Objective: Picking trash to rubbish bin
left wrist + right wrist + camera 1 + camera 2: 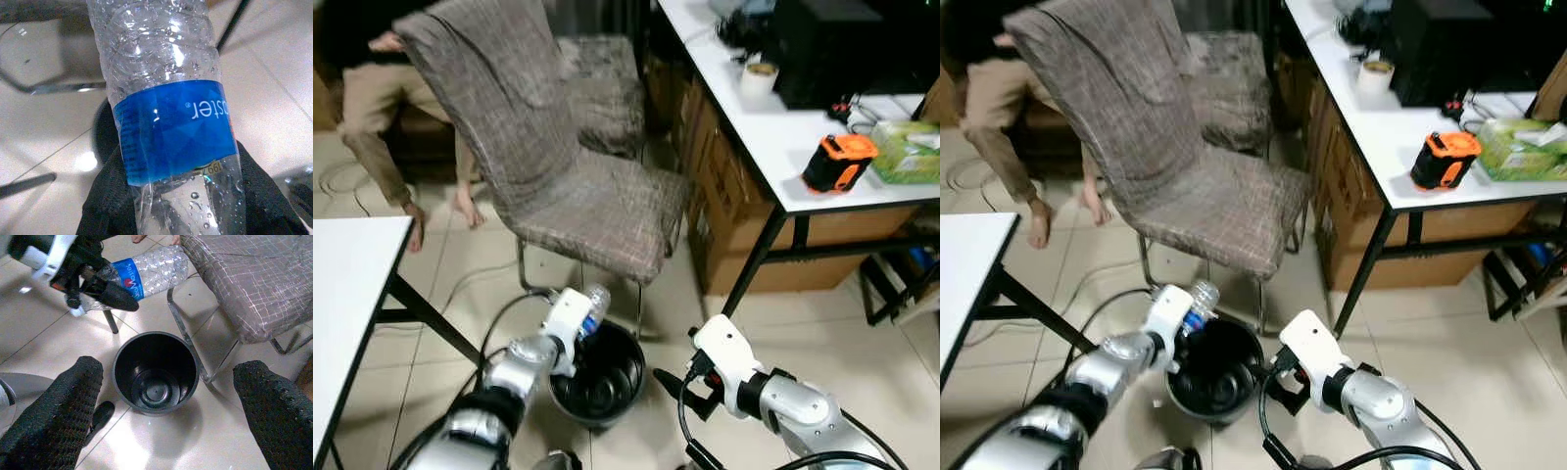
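Bottle held over bin rim, lower centre of frame

Bottle: one clear plastic bottle [594,305], blue label band, droplets inside, ribbed body. Long axis tilted, free end pointing up toward the front chair, other end in the left gripper. Sits just above the far-left rim of the bin.

Largest to smallest:
- Two white-topped tables with black legs: one [773,147] upper right, one [352,294] at left edge.
- Two chairs [587,196], upper centre, one behind the other, draped in grey-brown woven check fabric, chrome tube frames.
- One person [382,108], upper left, seated, bare feet on the tile.
- Cardboard boxes [724,215] under the right table.
- One bin [602,377]: round, black, glossy plastic, stepped bottom, on beige tile floor below the front chair's front edge.
- On the right table: one black-and-orange device [839,162], one green tissue pack [906,152], one roll of white tape [760,78].

Left gripper [105,289]: fingers clamped on the bottle at the label. Right gripper [166,396]: fingers spread wide, holding nothing, beside the bin on its right.
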You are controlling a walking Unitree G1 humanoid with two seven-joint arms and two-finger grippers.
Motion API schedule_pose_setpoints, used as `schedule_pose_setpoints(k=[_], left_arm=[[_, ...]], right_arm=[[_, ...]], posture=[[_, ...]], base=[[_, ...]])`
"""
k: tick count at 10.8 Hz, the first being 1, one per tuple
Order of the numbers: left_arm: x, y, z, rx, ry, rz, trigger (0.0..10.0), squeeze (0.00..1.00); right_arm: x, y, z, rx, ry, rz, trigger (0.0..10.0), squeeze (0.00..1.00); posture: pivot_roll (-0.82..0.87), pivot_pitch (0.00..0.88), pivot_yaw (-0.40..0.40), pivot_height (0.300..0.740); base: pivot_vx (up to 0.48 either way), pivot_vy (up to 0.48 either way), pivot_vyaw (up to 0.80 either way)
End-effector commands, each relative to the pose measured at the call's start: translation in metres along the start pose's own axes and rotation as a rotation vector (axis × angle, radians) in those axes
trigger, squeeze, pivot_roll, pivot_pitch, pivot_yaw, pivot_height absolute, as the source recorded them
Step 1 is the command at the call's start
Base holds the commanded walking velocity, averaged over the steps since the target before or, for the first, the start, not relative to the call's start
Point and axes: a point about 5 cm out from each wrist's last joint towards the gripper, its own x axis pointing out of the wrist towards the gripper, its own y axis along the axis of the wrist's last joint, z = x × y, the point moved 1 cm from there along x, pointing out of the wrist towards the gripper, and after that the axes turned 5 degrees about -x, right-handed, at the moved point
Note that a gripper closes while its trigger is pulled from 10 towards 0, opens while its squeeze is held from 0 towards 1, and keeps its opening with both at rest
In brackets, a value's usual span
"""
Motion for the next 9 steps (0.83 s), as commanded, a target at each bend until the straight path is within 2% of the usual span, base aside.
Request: schedule_pose_setpoints(k=[1,3,4,9], left_arm=[[-0.001,-0.003,-0.006,-0.027,0.038,-0.003,10.0,0.0],[-0.001,-0.003,-0.008,-0.025,0.03,-0.012,10.0,0.0],[0.0,-0.002,-0.006,-0.049,0.013,-0.011,10.0,1.0],[0.002,0.01,-0.005,-0.065,0.01,0.025,10.0,1.0]], right_arm=[[-0.001,0.005,-0.003,-0.012,0.024,0.027,10.0,0.0],[-0.001,0.004,-0.004,-0.005,0.03,0.024,10.0,0.0],[-0.001,0.004,-0.004,-0.008,0.035,0.023,10.0,0.0],[0.0,0.006,0.0,-0.013,0.025,0.026,10.0,0.0]], posture=[[-0.13,0.189,0.02,0.74],[-0.12,0.193,0.01,0.74],[-0.12,0.191,0.011,0.74],[-0.12,0.177,0.008,0.74]], base=[[0.0,0.0,0.0],[0.0,0.0,0.0],[0.0,0.0,0.0],[0.0,0.0,0.0]])
